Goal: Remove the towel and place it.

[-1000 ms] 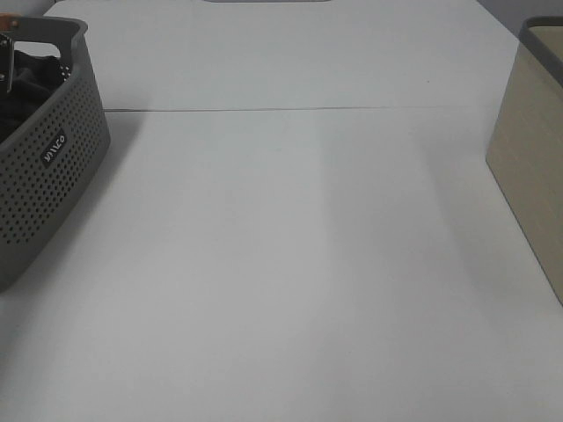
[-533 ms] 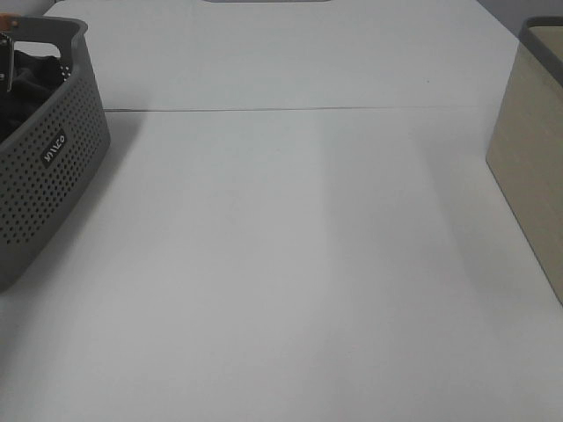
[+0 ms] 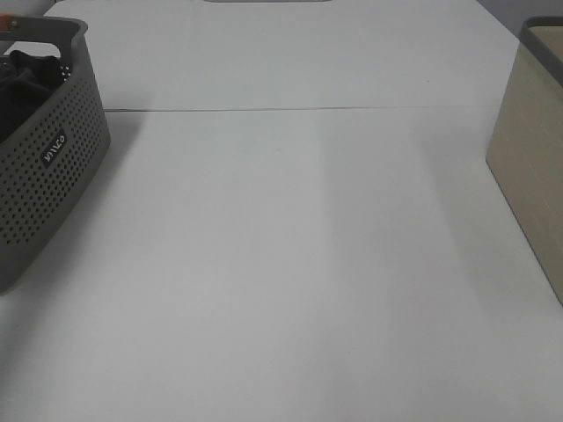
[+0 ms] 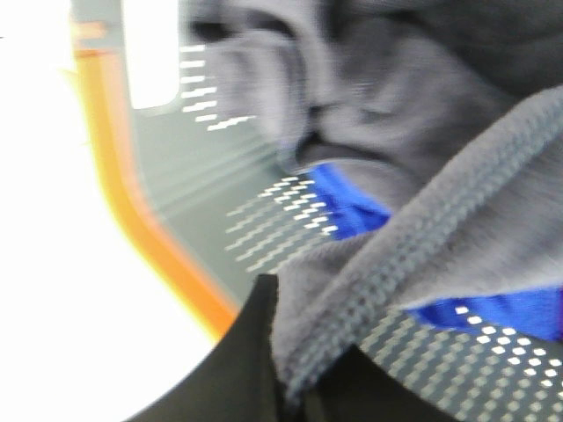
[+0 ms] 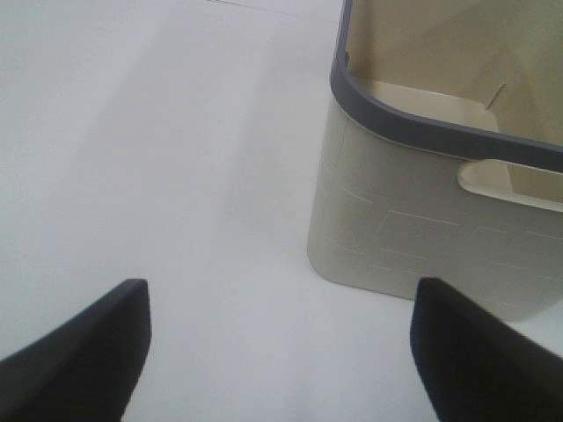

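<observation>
You're facing a matte white desk [image 3: 299, 246]; left gripper [image 4: 295, 387] is pinching the ribbed hem of the plush charcoal towel [image 4: 475, 237], right gripper [image 5: 281, 303] is hanging spread.

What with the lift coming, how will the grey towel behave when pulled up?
Probably floppy: the towel lies bunched in folds in the basket, so it should sag and trail. Its plush pile likely grips well. It may drag the blue cloth touching it.
</observation>
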### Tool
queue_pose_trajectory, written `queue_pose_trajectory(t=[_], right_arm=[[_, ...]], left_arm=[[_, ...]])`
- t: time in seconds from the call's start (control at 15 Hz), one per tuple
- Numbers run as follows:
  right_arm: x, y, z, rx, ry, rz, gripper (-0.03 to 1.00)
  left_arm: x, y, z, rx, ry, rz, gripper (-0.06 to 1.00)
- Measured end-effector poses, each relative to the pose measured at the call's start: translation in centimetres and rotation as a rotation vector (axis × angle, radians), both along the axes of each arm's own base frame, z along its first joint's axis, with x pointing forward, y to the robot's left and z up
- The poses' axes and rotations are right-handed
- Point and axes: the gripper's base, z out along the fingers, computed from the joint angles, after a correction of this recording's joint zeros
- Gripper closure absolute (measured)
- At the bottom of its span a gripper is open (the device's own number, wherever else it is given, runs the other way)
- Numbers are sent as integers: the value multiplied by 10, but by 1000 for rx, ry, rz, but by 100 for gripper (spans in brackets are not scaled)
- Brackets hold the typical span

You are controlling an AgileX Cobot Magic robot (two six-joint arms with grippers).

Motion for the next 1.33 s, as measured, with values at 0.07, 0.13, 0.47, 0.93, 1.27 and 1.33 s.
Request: queue_pose_trajectory(t=[0.07, 0.13, 0.47, 0.93, 1.27, 1.33], right_arm=[[0, 0, 0, 0, 0, 0, 18], [0, 0, 0, 0, 0, 0, 18], [0, 0, 0, 0, 0, 0, 18], [0, 0, 0, 0, 0, 0, 18], [1, 0, 0, 1, 4, 0, 18], [4, 0, 0, 1, 20, 2, 18]], left_arm=[[-9, -4, 22, -5, -62, -5, 94], [-19, -10, 41, -11, -113, -16, 94], [-68, -38, 114, -23, -313, -94, 94], [-131, -89, 207, -154, -574, -226, 94], [-142, -179, 205, -250, -559, -517, 94], [-135, -196, 194, -243, -526, -551, 94]])
